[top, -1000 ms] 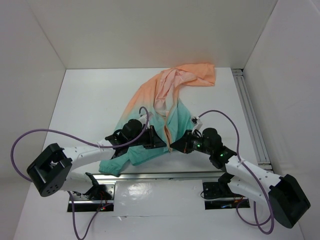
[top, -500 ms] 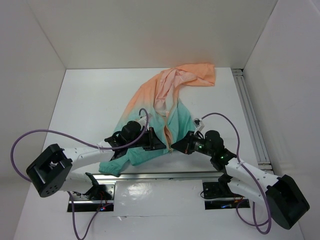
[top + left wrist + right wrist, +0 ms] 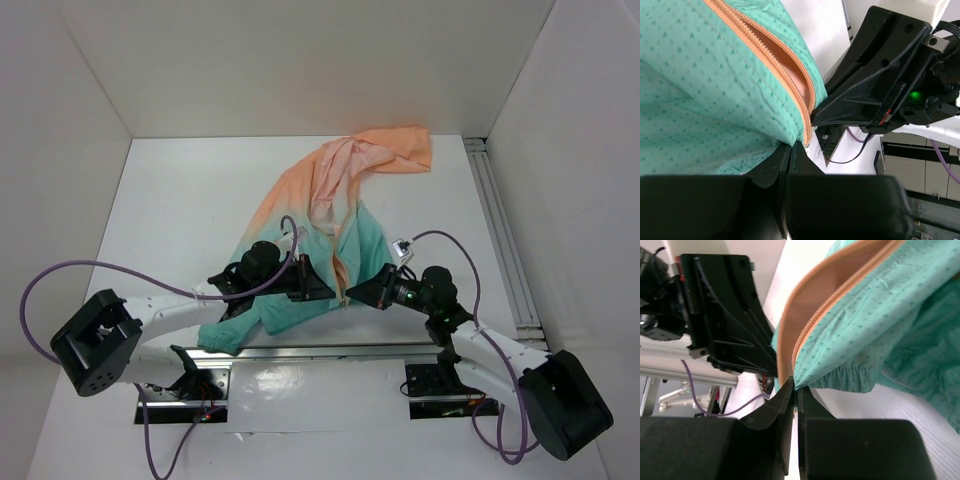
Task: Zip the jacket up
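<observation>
The jacket (image 3: 335, 215) lies crumpled on the white worktop (image 3: 180, 200), with its peach end far from the arm bases and its teal hem end near them, between the two arms. It looks thin and very light, a soft fabric that folds and bunches wherever it is not pulled flat. It will likely offer no resistance of its own, so a tug on one edge may drag the whole garment across the smooth surface. The front zipper (image 3: 809, 115) stands open, its two orange tapes spreading apart above the hem with peach lining showing between them. The tapes look like the firmest part and the best line to hold. The slider cannot be made out in these views. The left hand (image 3: 790, 145) is pinched shut on the teal hem just beside the foot of one tape. The right hand (image 3: 794, 385) is pinched shut on the gathered hem of the other front panel, right at its tape's end. The two hands face each other, tips nearly touching. Gripping this close to the teeth seems sound for bringing the two ends together, though such thin cloth could slip from narrow jaws if pulled hard, so one hand will probably need to keep the hem taut while the other works the slider
</observation>
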